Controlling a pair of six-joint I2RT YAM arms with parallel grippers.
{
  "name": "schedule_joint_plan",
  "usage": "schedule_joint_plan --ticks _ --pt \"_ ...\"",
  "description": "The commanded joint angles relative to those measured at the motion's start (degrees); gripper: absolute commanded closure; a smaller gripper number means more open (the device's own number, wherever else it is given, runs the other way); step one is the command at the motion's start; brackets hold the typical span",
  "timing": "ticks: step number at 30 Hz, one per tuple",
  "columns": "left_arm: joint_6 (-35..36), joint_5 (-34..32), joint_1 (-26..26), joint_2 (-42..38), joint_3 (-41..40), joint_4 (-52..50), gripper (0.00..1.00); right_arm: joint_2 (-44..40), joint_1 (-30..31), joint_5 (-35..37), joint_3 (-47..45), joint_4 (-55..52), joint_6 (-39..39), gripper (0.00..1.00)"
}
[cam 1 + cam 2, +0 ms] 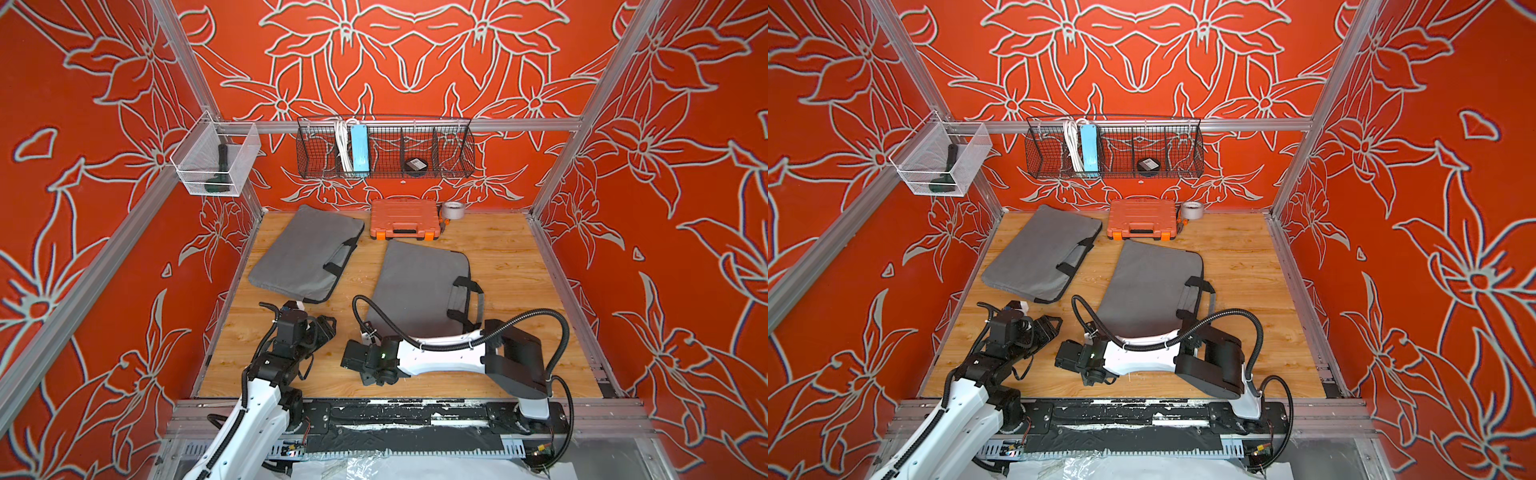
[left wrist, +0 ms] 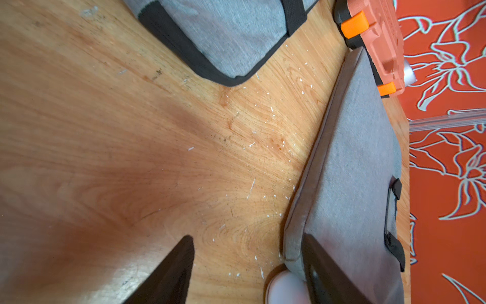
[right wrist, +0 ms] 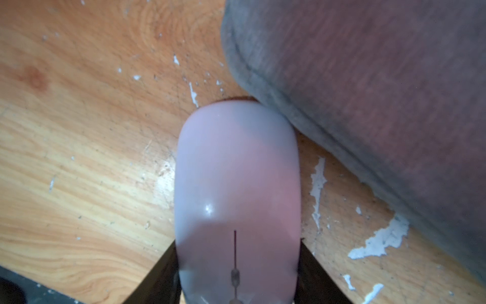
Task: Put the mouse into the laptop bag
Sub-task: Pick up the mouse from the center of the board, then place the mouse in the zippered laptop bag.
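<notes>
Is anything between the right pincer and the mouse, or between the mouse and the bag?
Nothing separates the right pincer from the mouse: its fingers touch both sides. The mouse lies at a corner of the near bag, where only a closed seam shows, no opening.

Your glossy white plastic mouse (image 3: 236, 184), lying top-up, tip touching near-left corner of grey fabric laptop bag (image 1: 419, 282), bag flat, handles rt.
</notes>
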Motion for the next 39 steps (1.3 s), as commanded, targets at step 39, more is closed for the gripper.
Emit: schedule_joint_plan --ticks 39 --pt "11.4 -25.8 -50.3 89.4 80.0 -6.7 0.42 -63.3 -75.9 -8.7 -44.5 -5.7 -17.8 0.62"
